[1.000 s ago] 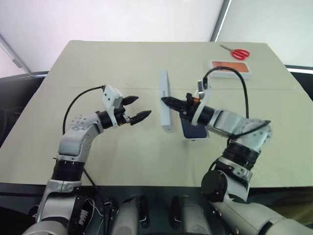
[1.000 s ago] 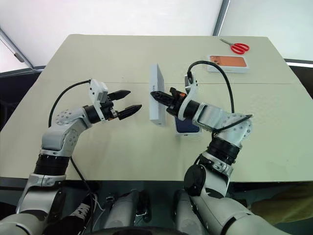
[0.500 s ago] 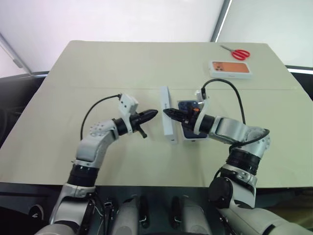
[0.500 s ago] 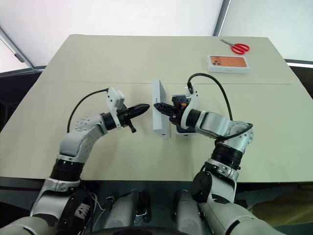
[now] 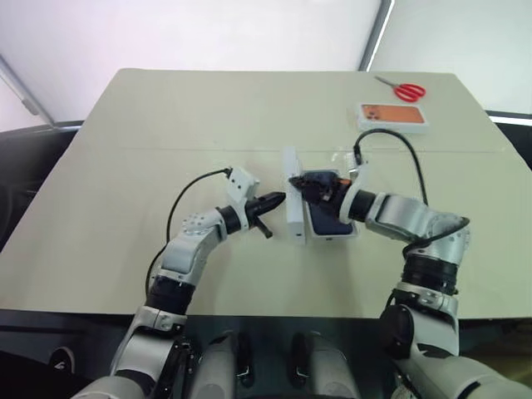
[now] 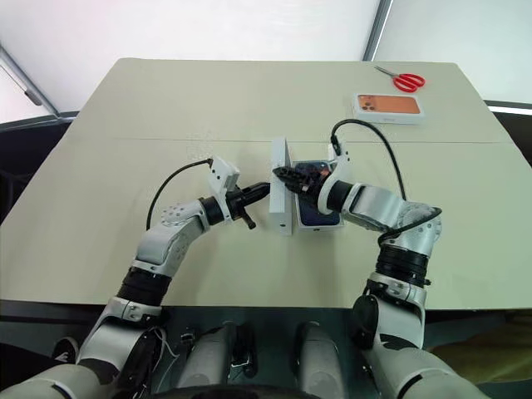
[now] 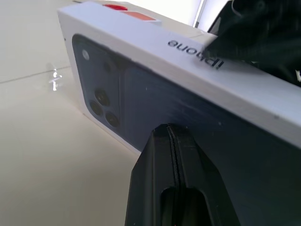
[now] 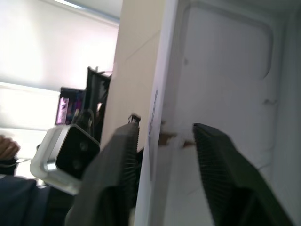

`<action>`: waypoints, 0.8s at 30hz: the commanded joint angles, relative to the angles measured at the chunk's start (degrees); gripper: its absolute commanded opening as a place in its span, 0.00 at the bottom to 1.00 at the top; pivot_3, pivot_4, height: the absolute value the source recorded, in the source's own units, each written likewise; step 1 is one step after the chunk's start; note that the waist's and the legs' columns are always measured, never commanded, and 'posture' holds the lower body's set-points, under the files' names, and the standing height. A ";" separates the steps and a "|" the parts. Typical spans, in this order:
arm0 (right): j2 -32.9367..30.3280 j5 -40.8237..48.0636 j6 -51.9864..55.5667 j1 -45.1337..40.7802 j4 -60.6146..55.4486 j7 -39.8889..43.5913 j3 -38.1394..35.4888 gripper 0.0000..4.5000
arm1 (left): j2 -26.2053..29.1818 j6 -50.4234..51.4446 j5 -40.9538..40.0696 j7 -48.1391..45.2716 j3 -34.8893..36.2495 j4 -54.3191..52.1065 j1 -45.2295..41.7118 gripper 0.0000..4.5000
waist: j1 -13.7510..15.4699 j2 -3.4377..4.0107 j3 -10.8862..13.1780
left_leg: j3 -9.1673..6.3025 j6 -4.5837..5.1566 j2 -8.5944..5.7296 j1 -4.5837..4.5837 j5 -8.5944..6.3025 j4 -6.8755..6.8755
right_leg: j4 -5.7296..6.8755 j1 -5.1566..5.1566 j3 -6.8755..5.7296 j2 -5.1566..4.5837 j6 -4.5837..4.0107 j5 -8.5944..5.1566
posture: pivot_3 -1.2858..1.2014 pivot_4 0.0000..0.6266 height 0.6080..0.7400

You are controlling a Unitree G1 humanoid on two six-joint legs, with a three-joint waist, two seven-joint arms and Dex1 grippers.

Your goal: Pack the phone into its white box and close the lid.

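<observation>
The lid (image 5: 293,204) stands on its long edge in the middle of the table, its dark-blue phone print (image 7: 141,99) facing my left arm. Right beside it lies the white box (image 5: 334,236) with the dark phone (image 5: 329,218) in it. My left gripper (image 5: 278,199) is shut, and its tips (image 7: 171,141) rest against the lid's printed face. My right gripper (image 5: 298,184) is open over the lid's upper edge, one finger (image 8: 117,160) above the lettered upper side and the other finger (image 8: 221,165) inside the lid.
A white box printed with an orange phone (image 5: 392,117) lies at the far right of the table, with red scissors (image 5: 401,90) behind it. The beige table (image 5: 166,133) is bare on the left and along the front edge.
My left gripper shut and moved right to the lid's printed face. My right gripper opened around the lid's top edge. The lid shifted slightly toward the box.
</observation>
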 commanded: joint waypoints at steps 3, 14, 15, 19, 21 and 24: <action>-13.07 -16.29 -9.56 -2.90 -1.25 16.55 7.44 1.00 | -2.34 -2.92 0.50 -0.44 -0.37 2.41 -3.20 0.00 | 0.19 0.00 0.00 | -0.01 0.04 -0.01 -0.03 -0.02 0.03 | -0.05 0.02 -0.01 0.00 0.01 -0.01 | 0.52 0.24 0.98; -24.79 -45.71 -31.89 -2.07 0.22 39.71 21.17 1.00 | -7.24 -8.30 3.63 -0.94 -2.21 11.19 -8.09 0.00 | 0.11 -0.01 0.01 | 0.02 0.07 0.02 -0.04 -0.03 0.02 | -0.24 0.06 -0.06 0.02 0.03 0.00 | 0.52 0.24 0.98; -24.89 -47.43 -33.29 -1.79 0.43 40.64 21.60 0.94 | -7.35 -7.93 3.52 -0.58 -1.78 11.74 -8.45 0.00 | 0.15 -0.01 0.01 | 0.03 0.06 0.03 -0.04 -0.03 0.02 | -0.24 0.06 -0.06 0.01 0.03 0.00 | 0.52 0.24 0.98; -27.20 -57.21 -40.20 1.25 -1.07 45.17 26.67 0.58 | -5.79 -7.75 3.23 -1.00 -0.88 10.66 -7.76 0.00 | 0.21 -0.01 0.01 | 0.02 0.00 0.03 -0.04 0.01 0.03 | -0.24 0.06 -0.07 0.00 0.03 0.00 | 0.52 0.24 0.98; -27.88 -60.83 -43.28 2.14 -1.68 47.45 28.68 0.33 | -4.51 -7.16 3.05 -1.51 -0.70 9.27 -6.94 0.00 | 0.13 -0.01 0.01 | 0.02 -0.08 0.03 -0.05 0.06 0.03 | -0.26 0.06 -0.08 -0.01 0.03 0.00 | 0.52 0.24 0.98; -29.28 -67.64 -49.28 3.42 -2.11 50.82 32.66 0.01 | -1.59 -5.01 3.34 -2.09 -1.21 5.35 -4.81 0.00 | 0.01 0.00 0.01 | 0.03 -0.20 0.03 -0.05 0.13 0.03 | -0.26 0.05 -0.08 -0.01 0.03 0.00 | 0.52 0.24 0.98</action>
